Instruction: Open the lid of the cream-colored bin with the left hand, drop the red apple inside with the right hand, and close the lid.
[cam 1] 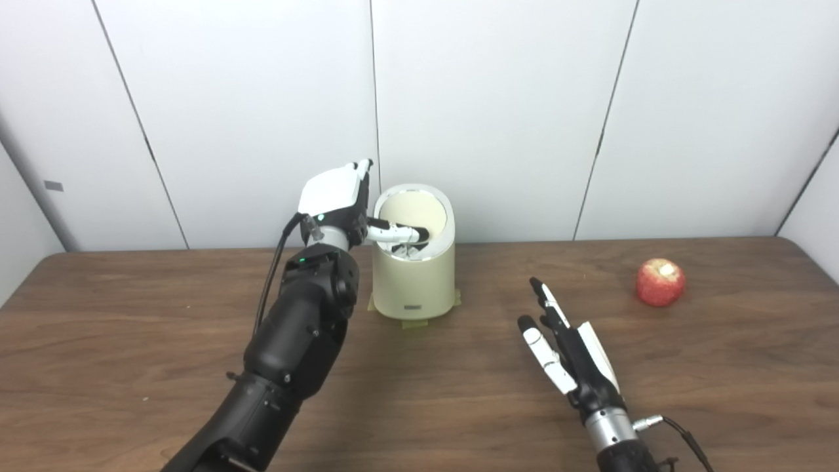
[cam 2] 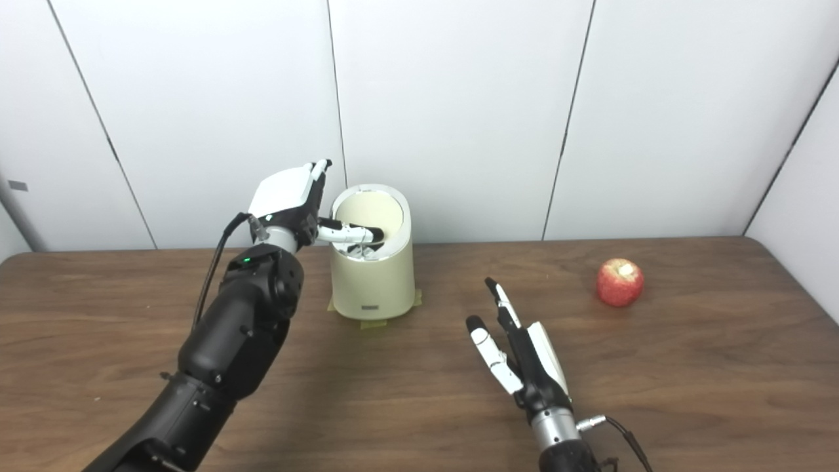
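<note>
The light is bright and even, and it seems to come from above. The white wall panels (cam 1: 491,111) look clean with no glare. The dark brown wooden tabletop (cam 1: 459,393) shows only soft, faint shadows under things. A small pale shine sits on the round red apple (cam 1: 660,282). Both pictures are a little soft, but nothing is badly blurred.

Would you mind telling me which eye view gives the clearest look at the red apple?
The left eye view, marginally: the red apple appears slightly larger there, its pale top visible, lying alone on the table. The right eye view shows the same apple, equally unobstructed but a little smaller.
</note>
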`<action>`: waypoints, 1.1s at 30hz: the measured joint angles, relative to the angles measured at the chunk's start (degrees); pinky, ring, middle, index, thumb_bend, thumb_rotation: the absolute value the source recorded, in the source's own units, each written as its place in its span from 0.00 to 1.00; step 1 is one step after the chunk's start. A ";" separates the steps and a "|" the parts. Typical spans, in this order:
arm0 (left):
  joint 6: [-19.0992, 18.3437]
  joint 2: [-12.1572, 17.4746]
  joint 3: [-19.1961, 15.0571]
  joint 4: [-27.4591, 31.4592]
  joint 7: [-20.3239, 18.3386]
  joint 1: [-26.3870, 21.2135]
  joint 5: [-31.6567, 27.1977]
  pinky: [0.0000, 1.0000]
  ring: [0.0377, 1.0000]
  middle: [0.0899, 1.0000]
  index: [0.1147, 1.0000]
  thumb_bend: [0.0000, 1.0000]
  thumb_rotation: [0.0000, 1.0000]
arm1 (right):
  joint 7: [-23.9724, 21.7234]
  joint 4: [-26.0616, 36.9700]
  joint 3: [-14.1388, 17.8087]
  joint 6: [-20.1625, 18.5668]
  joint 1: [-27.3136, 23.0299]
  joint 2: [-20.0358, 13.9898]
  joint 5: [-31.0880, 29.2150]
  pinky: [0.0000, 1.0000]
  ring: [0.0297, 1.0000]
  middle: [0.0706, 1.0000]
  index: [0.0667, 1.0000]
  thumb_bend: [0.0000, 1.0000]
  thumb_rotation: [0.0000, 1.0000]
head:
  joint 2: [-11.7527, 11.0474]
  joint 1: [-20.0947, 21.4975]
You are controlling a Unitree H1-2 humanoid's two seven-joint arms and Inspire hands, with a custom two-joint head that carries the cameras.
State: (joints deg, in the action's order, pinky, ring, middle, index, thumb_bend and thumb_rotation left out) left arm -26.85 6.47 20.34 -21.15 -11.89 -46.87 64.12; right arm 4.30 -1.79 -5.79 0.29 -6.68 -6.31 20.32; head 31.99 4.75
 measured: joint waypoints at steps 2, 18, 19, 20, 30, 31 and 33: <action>0.18 0.96 2.57 0.93 -0.47 -0.62 3.89 1.00 1.00 1.00 1.00 1.00 0.17 | -0.05 0.03 0.00 -0.01 0.00 0.01 -0.01 0.93 0.97 0.98 0.97 0.23 0.97 | 0.00 0.00; 1.52 -0.41 -2.91 1.06 4.12 2.14 -3.99 1.00 1.00 1.00 1.00 0.69 0.99 | -0.10 0.04 0.02 -0.12 0.04 0.04 -0.09 0.93 0.98 0.99 0.97 0.27 1.00 | 0.00 0.17; 1.71 -1.70 -6.04 1.06 4.99 3.02 -7.37 1.00 1.00 1.00 1.00 0.67 1.00 | -0.10 0.01 0.02 -0.12 0.06 0.02 -0.09 0.92 0.97 0.99 0.97 0.29 1.00 | -0.09 0.17; 2.09 -3.06 -9.43 1.05 5.40 3.77 -12.44 1.00 1.00 1.00 1.00 0.66 1.00 | -0.10 0.02 0.02 -0.12 0.10 -0.01 -0.11 0.92 0.97 0.98 0.96 0.31 1.00 | -0.17 0.26; 11.85 -8.25 -20.41 11.44 9.55 6.59 -41.18 0.88 0.96 0.98 0.97 0.44 0.81 | -0.17 0.29 -0.43 -0.96 0.05 0.07 0.49 0.91 0.97 0.99 0.98 0.42 1.00 | -0.26 0.61; 12.24 -8.32 -20.74 13.49 9.51 7.55 -42.88 0.87 0.95 0.97 0.96 0.43 0.80 | -0.17 0.34 -0.48 -1.18 0.06 0.10 0.65 0.91 0.96 0.99 0.98 0.42 1.00 | -0.18 0.61; 13.50 -8.14 -21.11 16.51 9.68 10.47 -45.24 0.85 0.92 0.93 0.92 0.40 0.84 | -0.18 0.37 -0.64 -1.75 0.07 0.10 0.93 0.91 0.96 0.98 0.98 0.43 1.00 | -0.18 0.61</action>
State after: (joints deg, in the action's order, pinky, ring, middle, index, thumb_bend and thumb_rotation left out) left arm -13.34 -1.67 -0.77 -4.64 -2.22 -36.40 18.88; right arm 4.12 -1.42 -6.43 -1.46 -6.61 -6.21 21.25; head 31.82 5.36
